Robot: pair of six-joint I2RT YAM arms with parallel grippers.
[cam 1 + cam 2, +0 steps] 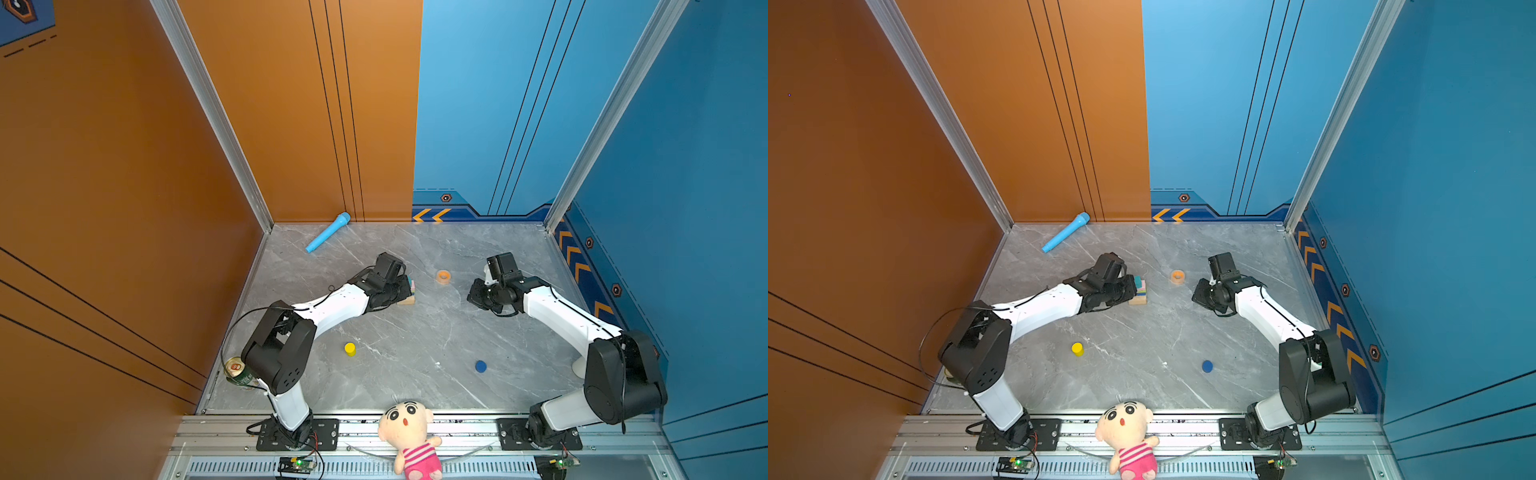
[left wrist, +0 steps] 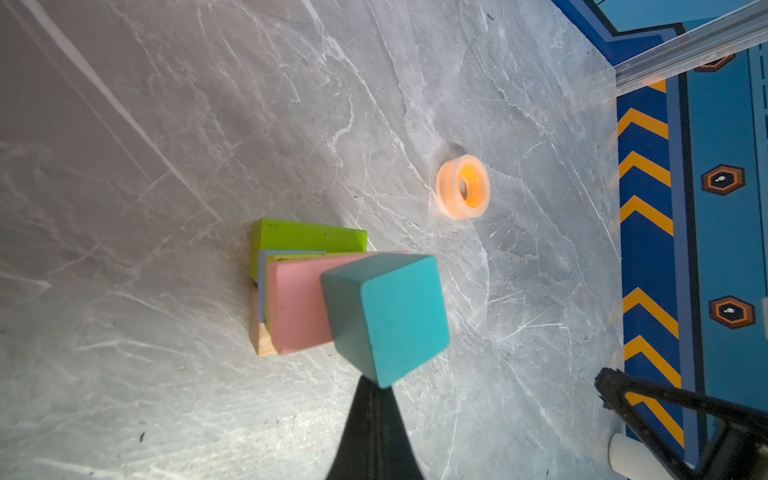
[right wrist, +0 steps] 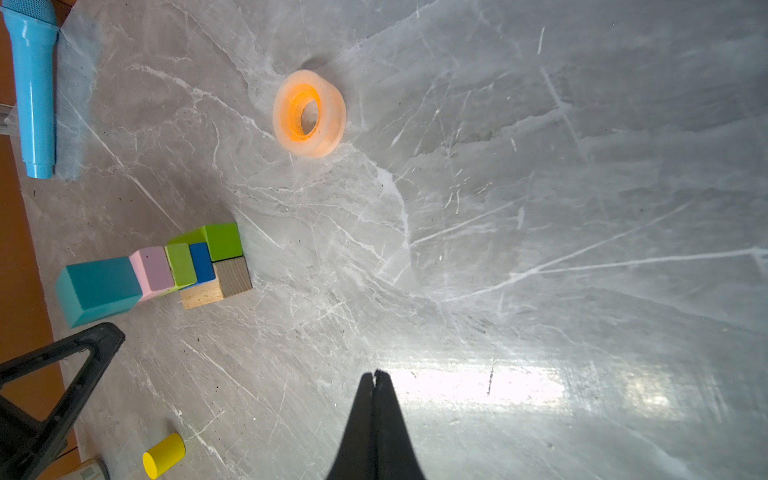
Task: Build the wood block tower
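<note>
Wood block tower (image 1: 410, 291) stands left of table centre in both top views, mostly hidden there by the left wrist. Right wrist view gives the layers: tan brick (image 3: 216, 286) and lime green brick (image 3: 222, 241) side by side on the grey marble table (image 1: 415, 374), then a dark blue block (image 3: 202, 262), a thin lime green block (image 3: 180, 264), a pink brick (image 3: 151, 270) and a teal cube (image 3: 99, 289) on top. Teal cube (image 2: 386, 318) sits turned askew on the pink brick (image 2: 297, 307). Left gripper (image 2: 372, 397) has its jaws pressed together, holding nothing, with the tip just beside the teal cube; contact cannot be told. Right gripper (image 3: 376, 376) is likewise closed and empty, over bare table well to the right of the tower. Yellow cylinder (image 1: 350, 349) stands upright alone on the near left of the table, well apart from the tower. Dark blue cylinder (image 1: 481, 366) lies near the front, right of centre, also alone. Orange tape ring (image 1: 443, 276) lies flat between the tower and the right gripper, touching neither. Light-blue toy microphone (image 1: 328, 232) lies by the back wall at far left. Drink can (image 1: 237, 372) sits at the table's left edge by the left arm's elbow. Plush doll (image 1: 409, 432) lies on the front rail.
</note>
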